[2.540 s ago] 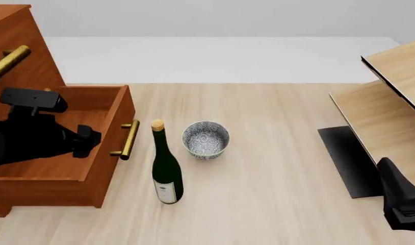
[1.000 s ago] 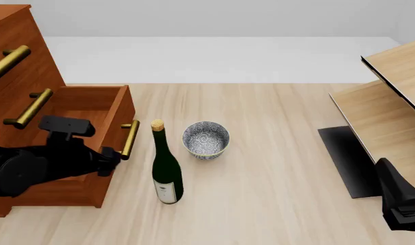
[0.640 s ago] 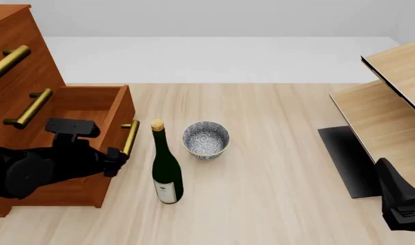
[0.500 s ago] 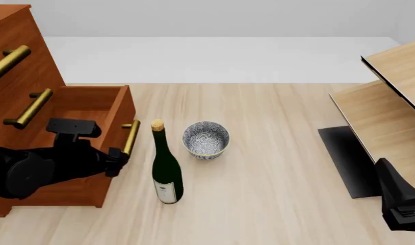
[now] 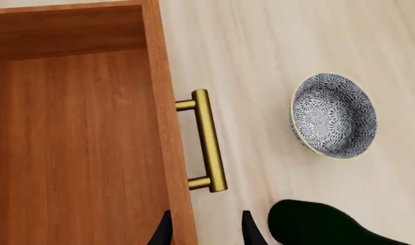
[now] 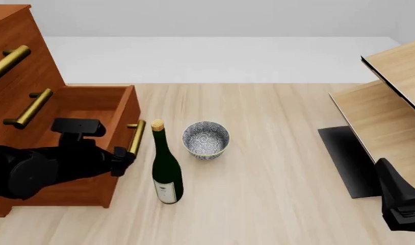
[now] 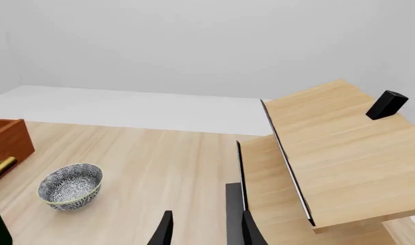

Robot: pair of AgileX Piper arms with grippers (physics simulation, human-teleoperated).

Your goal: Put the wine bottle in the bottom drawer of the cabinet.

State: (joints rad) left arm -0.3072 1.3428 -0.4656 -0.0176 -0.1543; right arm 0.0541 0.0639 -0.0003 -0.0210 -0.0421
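Observation:
The wine bottle [image 6: 166, 171] stands upright on the table, just right of the bottom drawer [image 6: 71, 195], which is pulled out of the cabinet [image 6: 17, 66] and empty inside. My left gripper [image 6: 122, 161] hovers at the drawer's front wall and is open. In the left wrist view its fingers [image 5: 249, 232] straddle that wall near the brass handle [image 5: 209, 148], and the bottle [image 5: 319, 227] shows as a dark shape beside them. My right gripper [image 6: 401, 212] rests low at the table's near right corner, open and holding nothing.
A speckled grey bowl [image 6: 205, 139] sits just right of the bottle's neck. A pale wooden shelf unit [image 6: 388, 102] with a dark base stands along the right side. The cabinet's upper drawer fronts carry brass handles [image 6: 27, 108].
My left arm has come from deep in the drawer to its front wall. In the last half second the drawer slid a little further out, toward the bottle. The right arm has not moved.

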